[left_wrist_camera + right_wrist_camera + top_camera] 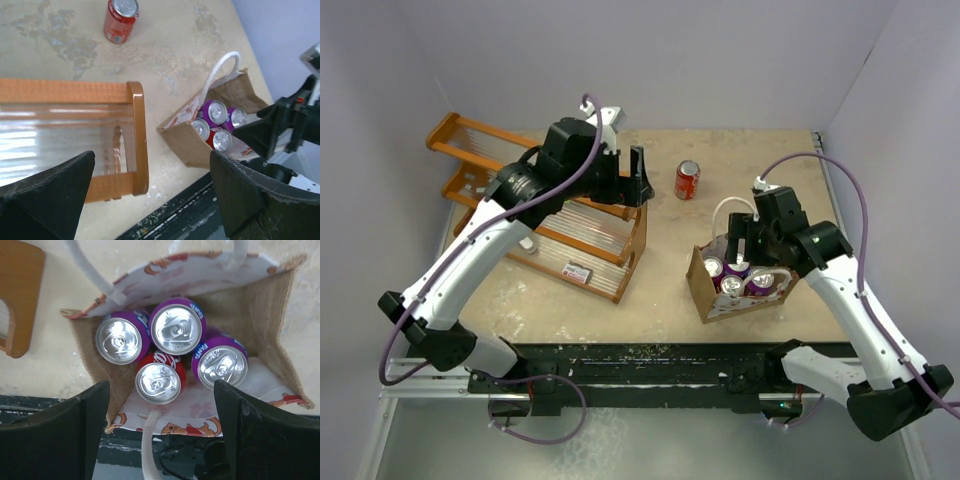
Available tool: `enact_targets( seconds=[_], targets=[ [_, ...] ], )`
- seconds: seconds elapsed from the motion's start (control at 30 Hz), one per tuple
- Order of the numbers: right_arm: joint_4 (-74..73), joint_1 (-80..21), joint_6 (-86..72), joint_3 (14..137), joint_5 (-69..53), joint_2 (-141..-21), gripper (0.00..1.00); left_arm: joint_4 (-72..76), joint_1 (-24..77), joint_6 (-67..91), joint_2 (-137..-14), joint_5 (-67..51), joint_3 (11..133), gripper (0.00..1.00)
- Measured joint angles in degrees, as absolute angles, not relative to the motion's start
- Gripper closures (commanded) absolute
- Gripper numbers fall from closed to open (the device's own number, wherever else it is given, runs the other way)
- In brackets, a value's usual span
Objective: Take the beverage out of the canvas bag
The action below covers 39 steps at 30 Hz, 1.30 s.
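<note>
Nearest the arm bases, at about 5 o'clock on the pale, mottled tabletop (660, 300), a small boxy tan canvas bag (704, 293) with white loop handles (89, 270) stands open just inside the near edge. Four aluminium drink cans are packed inside, touching: three purple cans (176, 329) and one red can (158, 382) at 6 o'clock of the cluster, against the near panel. The right pincer (161, 383) hangs directly above them, its black fingers spread wide and empty, straddling the cluster.

The cans look rigid, smooth and slippery, and weighty if full. A hold around the upper side wall, just below the rim, seems safest. Finger room between cans is scant. The bag's soft walls will likely give, or rise with the can. A handle arcs close by and could snag.

Farther off, at 9 o'clock, an orange wooden rack with clear slats (137, 130) lies under the left pincer (151, 154), which is also wide and empty. At 11 o'clock of the bag a loose red soda can (688, 180) stands upright, with bare tabletop between them. The pale side wall (900, 150) is close at 3 o'clock.
</note>
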<state>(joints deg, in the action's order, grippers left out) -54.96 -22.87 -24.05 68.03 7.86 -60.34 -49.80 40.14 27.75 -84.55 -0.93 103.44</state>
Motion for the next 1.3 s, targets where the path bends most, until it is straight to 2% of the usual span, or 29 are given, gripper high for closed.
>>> enact_targets(
  seconds=[0.3,0.43,0.8,1.0,1.17,1.3],
  targets=[
    [-55.8,-22.9,-23.7,65.6,6.1,-61.4,0.18,-47.5,40.1,38.0,-72.9,-5.9,90.4,0.01],
    [-55.9,-22.9,-23.5,65.6,4.9,-62.2,0.23,-47.8,40.1,39.9,-71.5,-7.0,89.4,0.01],
    [-55.4,-22.9,-28.3,59.8,2.5,-64.7,0.23,-49.1,40.1,41.4,-69.6,-7.2,89.1,0.01],
    [-54.7,-22.9,-29.9,57.5,1.7,-66.2,0.21,-49.1,40.1,41.4,-69.6,-7.3,89.1,0.01],
    [-53.5,-22.9,-30.1,55.4,0.3,-68.4,0.14,-49.0,40.1,41.4,-69.9,-7.3,89.1,0.01],
    [-52.6,-22.9,-30.1,55.0,0.6,-71.4,0.14,-48.9,40.1,41.4,-70.9,-7.3,89.1,0.01]
  ],
)
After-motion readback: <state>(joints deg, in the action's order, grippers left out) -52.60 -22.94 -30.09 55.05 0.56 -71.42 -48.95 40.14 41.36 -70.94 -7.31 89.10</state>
